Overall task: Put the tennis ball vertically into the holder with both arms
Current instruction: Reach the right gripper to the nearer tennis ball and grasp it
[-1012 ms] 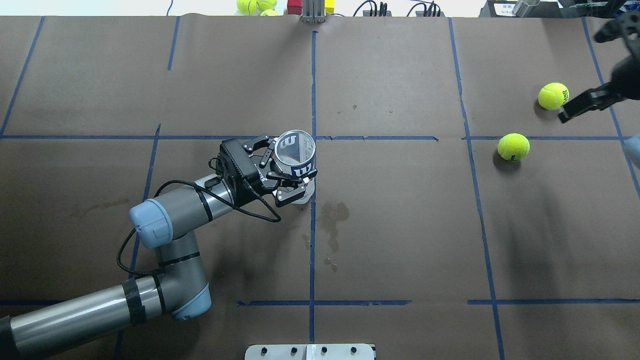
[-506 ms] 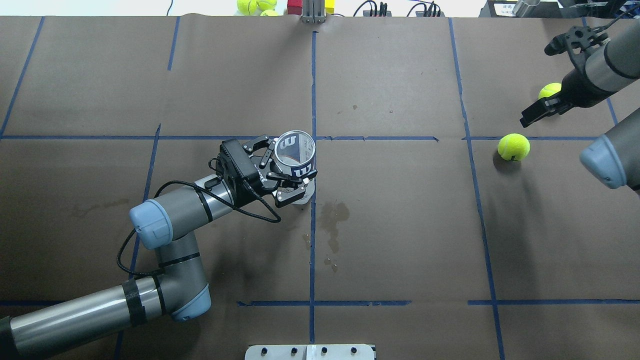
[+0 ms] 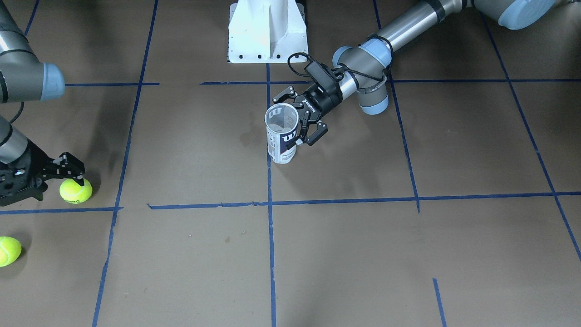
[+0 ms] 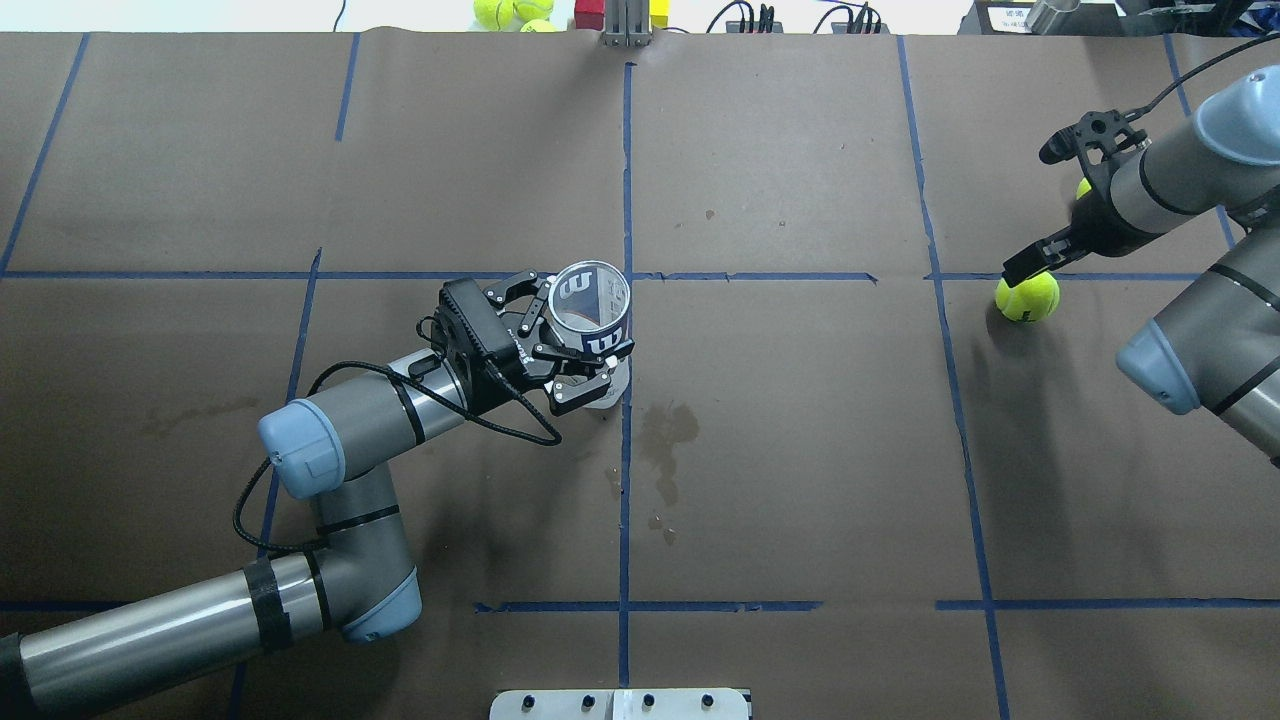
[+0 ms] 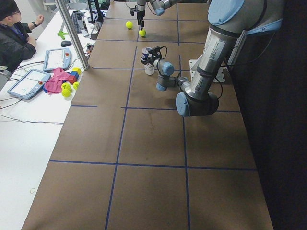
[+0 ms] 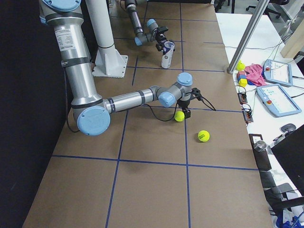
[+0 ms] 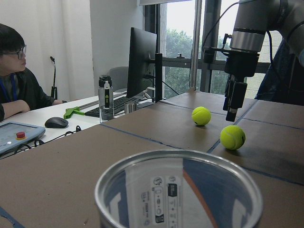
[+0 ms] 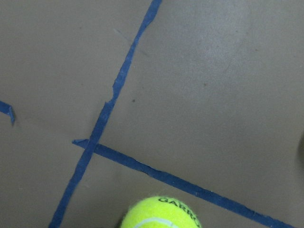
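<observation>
- Fingers (image 4: 515,287) of the left gripper (image 4: 575,335) are clamped on the holder (image 4: 590,303), one on either side of its labelled wall, below the rim.
- That holder stands upright with its open mouth up, near the middle of the table (image 4: 800,480), well away from every edge. It is just beside the centre tape line (image 4: 625,500), on the robot's left of it.
- Towards the table's right edge, the right gripper (image 4: 1020,270) points down, its tip just above a tennis ball (image 4: 1030,300). Its fingers are spread; I cannot tell whether they touch the ball.
- A second ball (image 3: 7,250) lies near the first, closer to the far edge and the right edge, apart from the gripper.
- Brown paper covers the table, marked into squares by blue tape.
- A white pedestal (image 3: 268,32) sits at the edge on the robot's side.
- Beyond the far edge lie more yellow balls (image 4: 510,10) and coloured blocks (image 4: 590,12).
- A person (image 7: 16,90) sits at a side desk with a monitor (image 7: 142,61).
</observation>
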